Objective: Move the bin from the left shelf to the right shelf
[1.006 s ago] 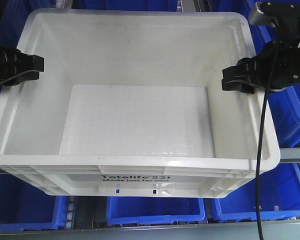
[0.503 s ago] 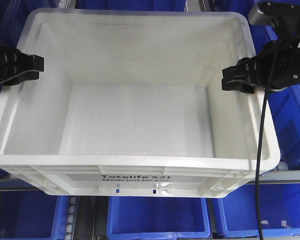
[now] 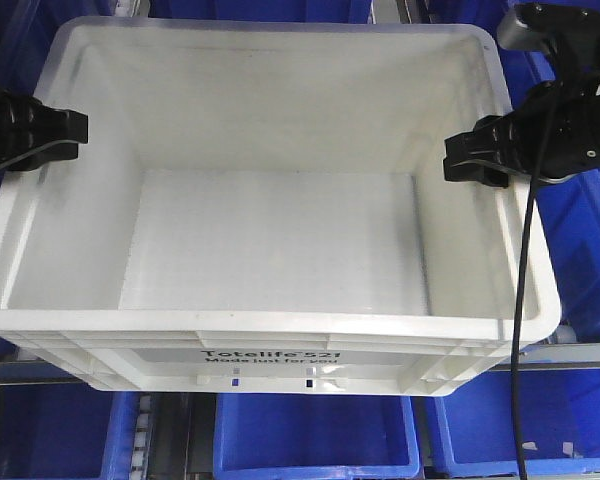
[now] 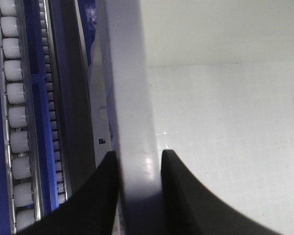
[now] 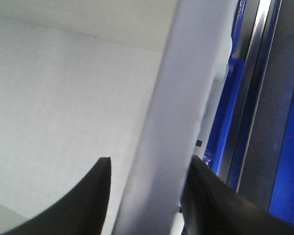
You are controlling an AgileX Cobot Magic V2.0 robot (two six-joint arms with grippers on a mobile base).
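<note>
At the left edge of the front view the black left gripper [image 3: 72,137] reaches in from the frame's side and bites the left rim of the large white rectangular plastic bin [image 3: 280,100]; in the left wrist view its two dark fingers [image 4: 100,200] sit one on the outer face and one on the inner face of the rolled rim, closed down so that both touch it, with a track of white rollers [image 4: 17,122] running up the far left of the frame beside a strip of blue plastic. The bin fills the middle of the front view, open side up, its ribbed near wall carrying the black "Totelife 521" print [image 3: 277,357] at lower centre, and its inside holds nothing. At the right, the black right gripper [image 3: 458,160] clamps the right rim in the same way; the right wrist view shows its fingers [image 5: 90,200] narrowed onto both faces of the rim, with a grey metal rail [image 5: 255,98] and blue plastic to the right. A black cable [image 3: 520,330] hangs down from this arm across the bin's right corner. Blue plastic bins [image 3: 310,440] lie below and around the white one
</note>
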